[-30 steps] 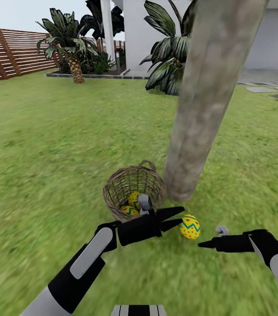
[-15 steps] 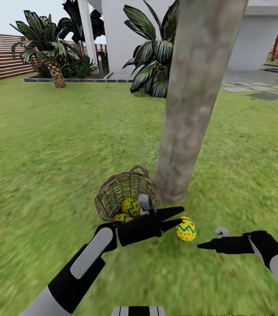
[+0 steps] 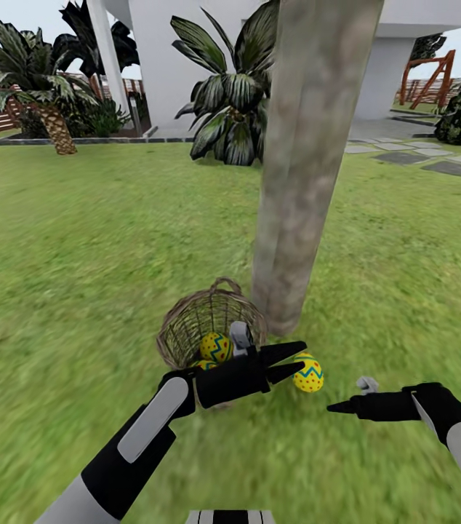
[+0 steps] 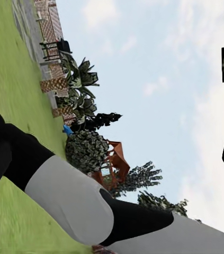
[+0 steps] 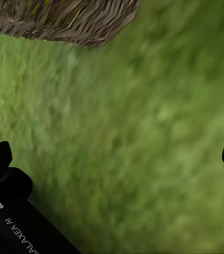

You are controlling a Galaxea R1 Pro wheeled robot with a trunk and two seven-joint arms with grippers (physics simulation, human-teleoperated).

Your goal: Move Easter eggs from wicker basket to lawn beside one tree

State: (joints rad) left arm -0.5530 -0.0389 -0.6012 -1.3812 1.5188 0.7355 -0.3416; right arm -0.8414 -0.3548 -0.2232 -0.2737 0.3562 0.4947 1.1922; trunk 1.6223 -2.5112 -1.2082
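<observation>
Head view first: we see the small round brown woven wicker basket (image 3: 210, 327) on the mottled green lawn (image 3: 78, 255), touching the thick grey-brown tree trunk (image 3: 299, 167). Two yellow red-dotted Easter eggs (image 3: 215, 346) sit inside; a third egg (image 3: 307, 373) lies on the grass near the trunk. Left pincer (image 3: 297, 358) is spread, empty, just beside that egg. Right pincer (image 3: 336, 407): open, empty.

Left wrist view: sky and far bushes.

Right wrist view: basket weave (image 5: 64, 21), grass.

We'd guess the eggs are light, smooth, roll-prone; pinch across the middle.
</observation>
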